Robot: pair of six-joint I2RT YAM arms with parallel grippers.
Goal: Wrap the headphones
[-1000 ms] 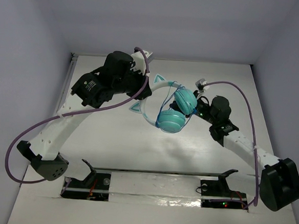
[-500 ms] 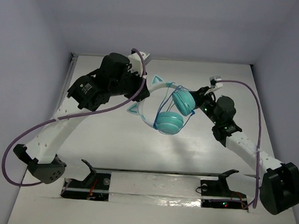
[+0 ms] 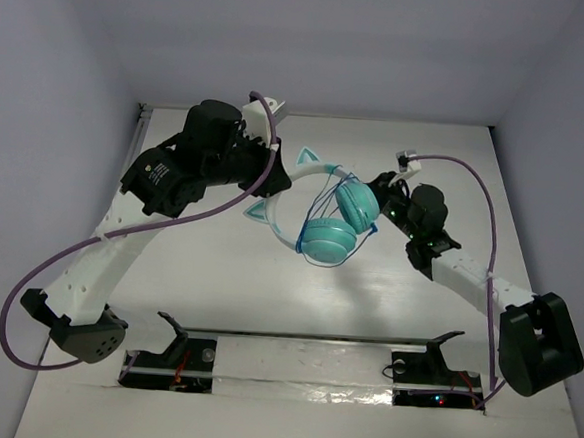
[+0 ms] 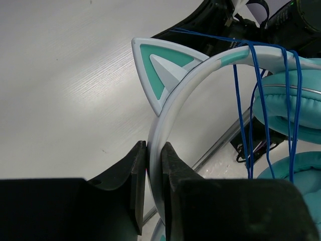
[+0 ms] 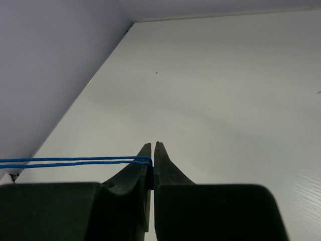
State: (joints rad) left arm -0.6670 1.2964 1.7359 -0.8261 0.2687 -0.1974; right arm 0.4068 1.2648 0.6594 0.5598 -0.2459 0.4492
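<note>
The teal headphones [image 3: 330,225] hang above the table's middle, two round cups together and the pale headband [image 4: 170,108] with cat-ear points arching left. My left gripper [image 4: 153,150] is shut on the headband, just below one cat ear [image 4: 160,68]. The thin blue cord [image 4: 251,100] runs in several loops over the headband and cups. My right gripper [image 5: 152,148] is shut on the cord [image 5: 75,161], two strands of which stretch taut to the left. In the top view the right gripper [image 3: 382,188] sits just right of the cups.
White table [image 3: 218,274] with pale walls at the back and sides. Thick purple robot cables [image 3: 475,182] arc over both arms. A metal rail [image 3: 314,338] and the arm bases lie at the near edge.
The left arm has barely moved the headphones. The right gripper has moved in towards the cups with the cord, its forearm swinging left.
</note>
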